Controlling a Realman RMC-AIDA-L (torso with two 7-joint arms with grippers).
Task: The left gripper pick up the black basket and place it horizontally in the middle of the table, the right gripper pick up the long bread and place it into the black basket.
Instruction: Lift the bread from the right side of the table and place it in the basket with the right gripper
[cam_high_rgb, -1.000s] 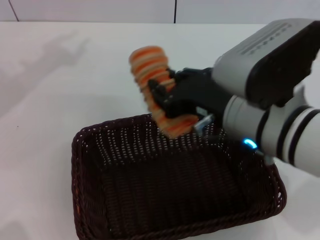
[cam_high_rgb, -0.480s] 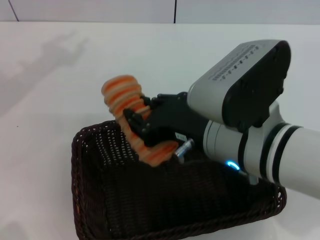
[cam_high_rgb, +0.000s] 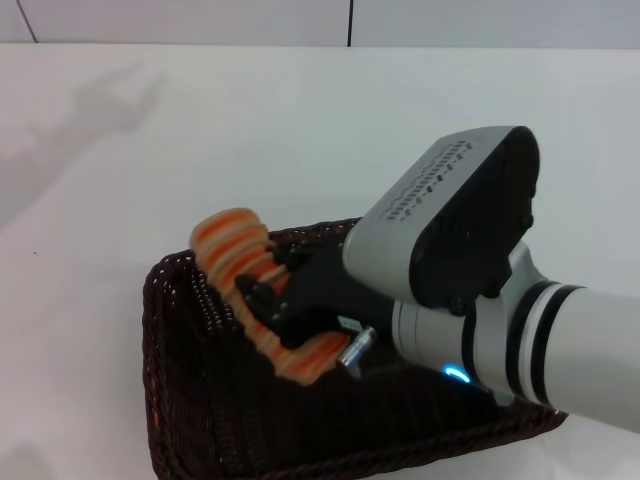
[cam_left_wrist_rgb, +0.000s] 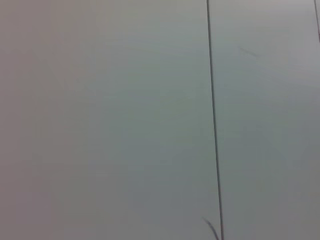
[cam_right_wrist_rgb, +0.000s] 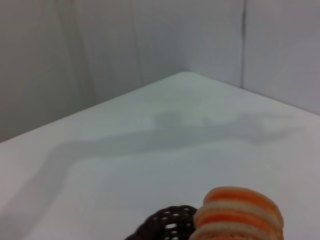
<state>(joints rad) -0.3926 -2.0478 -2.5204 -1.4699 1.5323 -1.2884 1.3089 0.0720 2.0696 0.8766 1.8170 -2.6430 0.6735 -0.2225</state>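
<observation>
The black basket (cam_high_rgb: 190, 390) lies on the white table (cam_high_rgb: 200, 130) at the near middle of the head view. My right gripper (cam_high_rgb: 270, 300) is shut on the long bread (cam_high_rgb: 235, 255), a tan loaf with orange stripes. It holds the loaf tilted, its lower end inside the basket's left part and its upper end above the rim. The bread's top (cam_right_wrist_rgb: 240, 212) and a bit of basket rim (cam_right_wrist_rgb: 167, 225) show in the right wrist view. The left gripper is out of view; its wrist view shows only a plain wall.
The bulky silver right arm (cam_high_rgb: 470, 270) covers the basket's right half. The table is bare white behind and left of the basket. A shadow of an arm (cam_high_rgb: 90, 115) falls on the far left. A wall stands behind the table.
My right gripper has carried the bread toward me and down to the left, from above the basket's far rim into the basket's left part. The basket has not moved.
</observation>
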